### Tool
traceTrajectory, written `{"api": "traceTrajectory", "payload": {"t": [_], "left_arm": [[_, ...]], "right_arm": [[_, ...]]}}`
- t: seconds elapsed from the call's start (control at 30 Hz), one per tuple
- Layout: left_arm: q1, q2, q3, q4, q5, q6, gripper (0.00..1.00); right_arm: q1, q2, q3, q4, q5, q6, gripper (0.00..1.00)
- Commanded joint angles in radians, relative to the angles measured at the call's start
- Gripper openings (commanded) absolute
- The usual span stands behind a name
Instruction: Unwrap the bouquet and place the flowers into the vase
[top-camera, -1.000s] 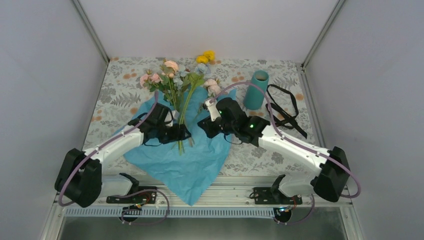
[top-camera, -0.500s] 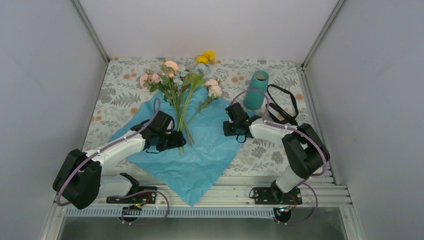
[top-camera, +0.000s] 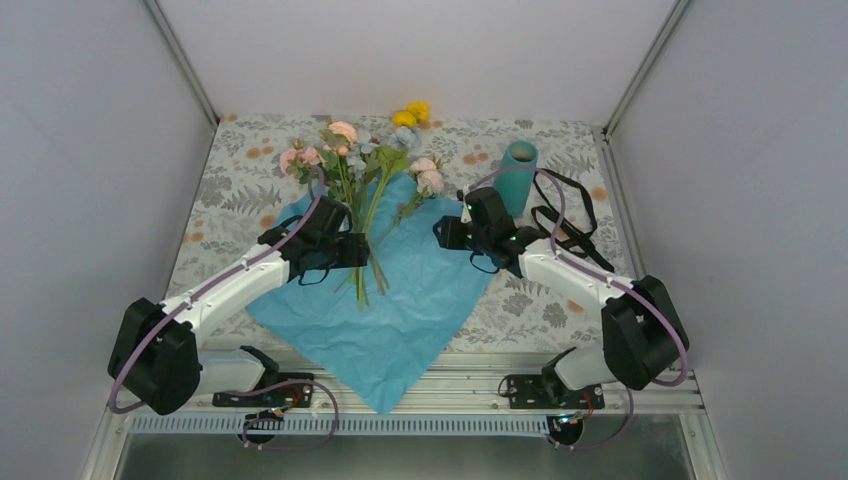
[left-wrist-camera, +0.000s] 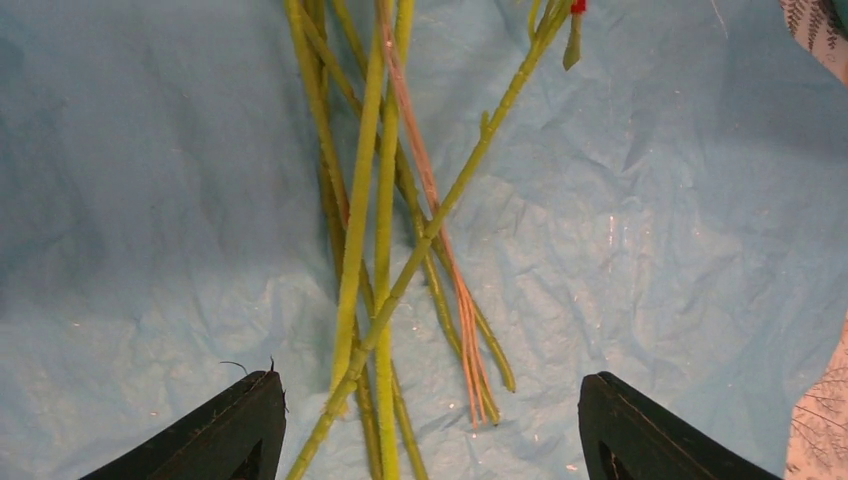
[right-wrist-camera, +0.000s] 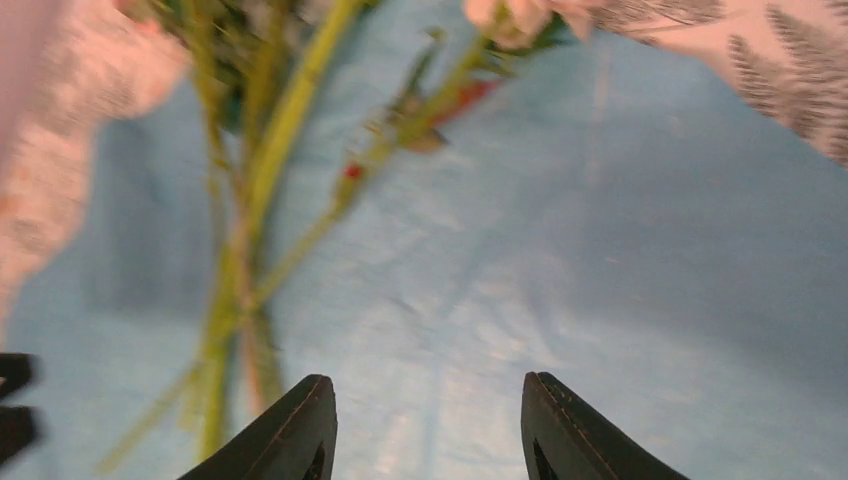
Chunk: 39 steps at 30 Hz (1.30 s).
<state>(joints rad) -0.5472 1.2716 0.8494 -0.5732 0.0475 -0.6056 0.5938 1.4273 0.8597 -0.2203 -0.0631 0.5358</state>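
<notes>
Nearest, the crinkled blue paper (top-camera: 400, 310) lies spread flat on the tabletop (top-camera: 225, 195), a corner overhanging the near edge. Over the green stems (left-wrist-camera: 380, 250) the left jaws stand wide open, gripping nothing; the right jaws, open and empty, hover over the paper's right side. Pink, peach and pale-blue flowers (top-camera: 340, 150) fan beyond its far edge. Far right, the teal vase (top-camera: 520, 165) stands upright.

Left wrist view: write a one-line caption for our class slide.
Open left gripper poised over green flower stems lying crossed on the unfolded blue paper.
</notes>
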Motion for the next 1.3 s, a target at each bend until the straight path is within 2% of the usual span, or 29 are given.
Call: {"api": "traceTrajectory", "payload": {"t": [0.0,0.1,0.13,0.27,0.43,0.57,0.77,1.07,1.27], "left_arm": [[-0.004,-0.075,0.011,0.013,-0.073,0.061,0.76],[-0.004,-0.158,0.024,0.014,-0.099,0.099,0.98],[-0.004,-0.188,0.033,0.012,-0.106,0.115,1.00],[-0.004,-0.256,0.088,-0.035,-0.181,0.176,1.00],[-0.003,-0.323,0.103,-0.052,-0.264,0.270,1.00],[-0.003,-0.365,0.059,-0.041,-0.327,0.307,1.00],[-0.004,-0.403,0.037,-0.034,-0.341,0.315,1.00],[-0.004,-0.412,0.033,-0.031,-0.331,0.319,1.00],[-0.004,-0.418,0.031,-0.032,-0.341,0.315,1.00]], "right_arm": [[0.020,0.026,0.040,0.117,-0.148,0.218,0.49],[0.046,0.076,0.055,0.164,-0.169,0.327,0.48],[0.053,0.087,0.049,0.196,-0.175,0.366,0.47],[0.068,0.171,0.069,0.249,-0.157,0.572,0.46],[0.092,0.304,0.144,0.306,-0.134,0.686,0.41],[0.102,0.367,0.170,0.362,-0.099,0.779,0.40],[0.112,0.482,0.267,0.370,-0.107,0.832,0.40],[0.121,0.563,0.323,0.316,-0.057,0.925,0.39],[0.124,0.625,0.411,0.270,-0.024,0.907,0.40]]}}
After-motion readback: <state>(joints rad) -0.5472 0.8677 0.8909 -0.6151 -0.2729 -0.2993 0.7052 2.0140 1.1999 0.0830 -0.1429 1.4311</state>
